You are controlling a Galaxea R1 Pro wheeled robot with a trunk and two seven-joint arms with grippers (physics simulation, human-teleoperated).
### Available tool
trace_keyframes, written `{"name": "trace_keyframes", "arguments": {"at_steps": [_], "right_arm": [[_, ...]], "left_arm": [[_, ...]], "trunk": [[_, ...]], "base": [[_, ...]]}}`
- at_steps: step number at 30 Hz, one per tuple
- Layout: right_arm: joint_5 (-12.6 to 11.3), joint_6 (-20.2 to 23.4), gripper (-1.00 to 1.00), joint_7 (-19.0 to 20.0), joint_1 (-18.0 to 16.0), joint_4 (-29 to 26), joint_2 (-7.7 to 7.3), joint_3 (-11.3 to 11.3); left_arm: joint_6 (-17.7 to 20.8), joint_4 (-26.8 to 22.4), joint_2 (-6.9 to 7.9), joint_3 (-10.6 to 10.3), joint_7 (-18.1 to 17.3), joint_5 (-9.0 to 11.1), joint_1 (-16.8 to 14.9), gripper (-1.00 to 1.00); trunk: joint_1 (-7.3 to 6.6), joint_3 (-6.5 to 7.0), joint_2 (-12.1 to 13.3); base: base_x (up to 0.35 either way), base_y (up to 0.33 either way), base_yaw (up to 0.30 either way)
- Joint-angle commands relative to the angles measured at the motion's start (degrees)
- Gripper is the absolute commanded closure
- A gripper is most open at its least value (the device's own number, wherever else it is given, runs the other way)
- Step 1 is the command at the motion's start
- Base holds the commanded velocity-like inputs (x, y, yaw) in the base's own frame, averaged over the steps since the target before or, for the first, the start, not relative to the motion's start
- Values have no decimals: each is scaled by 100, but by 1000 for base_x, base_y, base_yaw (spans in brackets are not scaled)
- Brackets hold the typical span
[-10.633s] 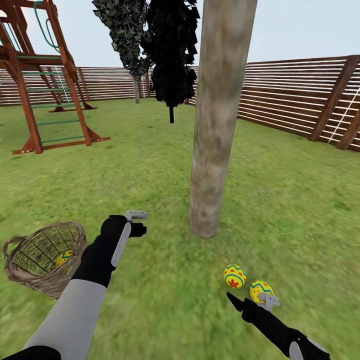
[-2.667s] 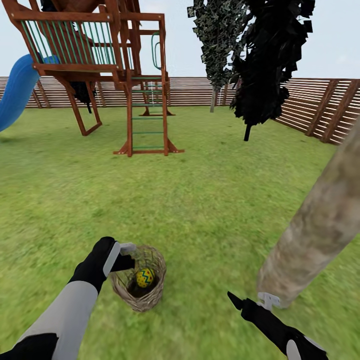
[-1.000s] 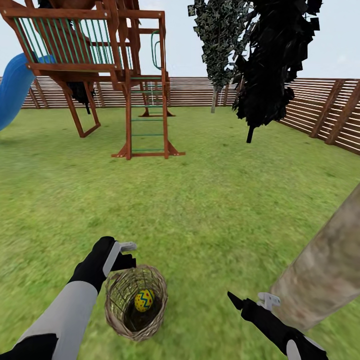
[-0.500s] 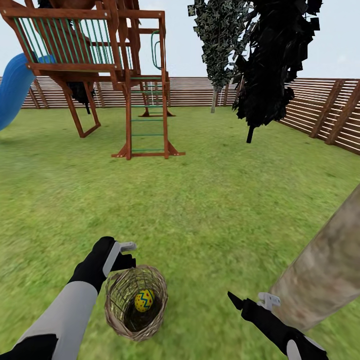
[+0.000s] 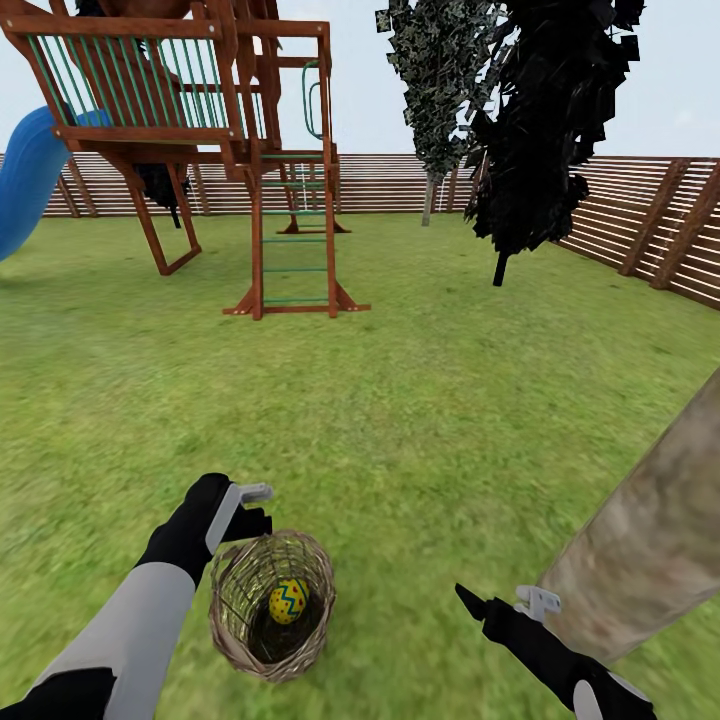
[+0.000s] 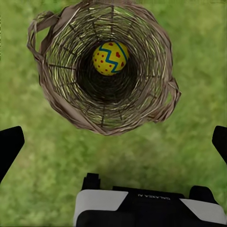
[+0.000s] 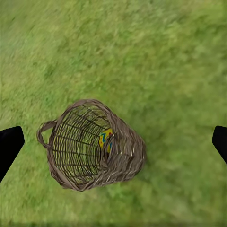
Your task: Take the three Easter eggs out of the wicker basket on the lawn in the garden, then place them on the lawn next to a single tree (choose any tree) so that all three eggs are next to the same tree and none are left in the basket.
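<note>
One egg (image 5: 289, 600) is seen left in the basket (image 5: 232, 640), beside which the left gripper (image 5: 256, 507) is held with fingers spread, empty.

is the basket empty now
No, one yellow Easter egg with a blue zigzag band lies inside the wicker basket, seen straight down from the left wrist view.

Flat, even daylight; soft render blur on the lawn (image 5: 420, 400); faint shadows.
</note>
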Motion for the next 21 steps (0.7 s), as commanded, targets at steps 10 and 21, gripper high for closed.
{"name": "trace_keyframes", "arguments": {"at_steps": [10, 21], "right_arm": [[-43, 29, -100, 39, -4, -3, 6, -12], [-82, 19, -100, 85, -3, -75, 1, -8]], "left_arm": [[-91, 0, -8, 16, -131, 61, -1, -100], [-399, 53, -5, 11, -295, 51, -2, -100]], "trunk": [[155, -134, -288], [397, -331, -729]], "base": [[0, 0, 0], [0, 0, 0]]}}
